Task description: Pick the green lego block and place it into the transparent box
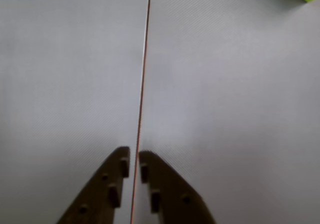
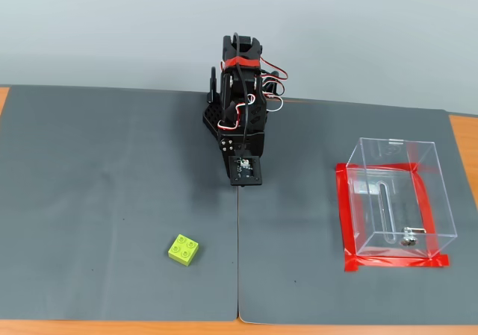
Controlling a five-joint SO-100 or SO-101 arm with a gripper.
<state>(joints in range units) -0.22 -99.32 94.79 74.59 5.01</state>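
Two dark fingers of the end effector (image 1: 132,156) stood nearly pressed together in the wrist view, pinching nothing, a thin seam (image 1: 142,79) in the grey mats running out between them. In the fixed view the green lego block (image 2: 184,249) lay on the table (image 2: 97,186), nearer the camera and left of the end effector. The transparent box (image 2: 394,199) stood well apart to its right, edged by red tape (image 2: 342,215).

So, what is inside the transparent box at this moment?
In the fixed view the transparent box holds only a slot and a small metal piece in its base. The green lego block lies outside, on the grey mat. Nothing inside is hidden.
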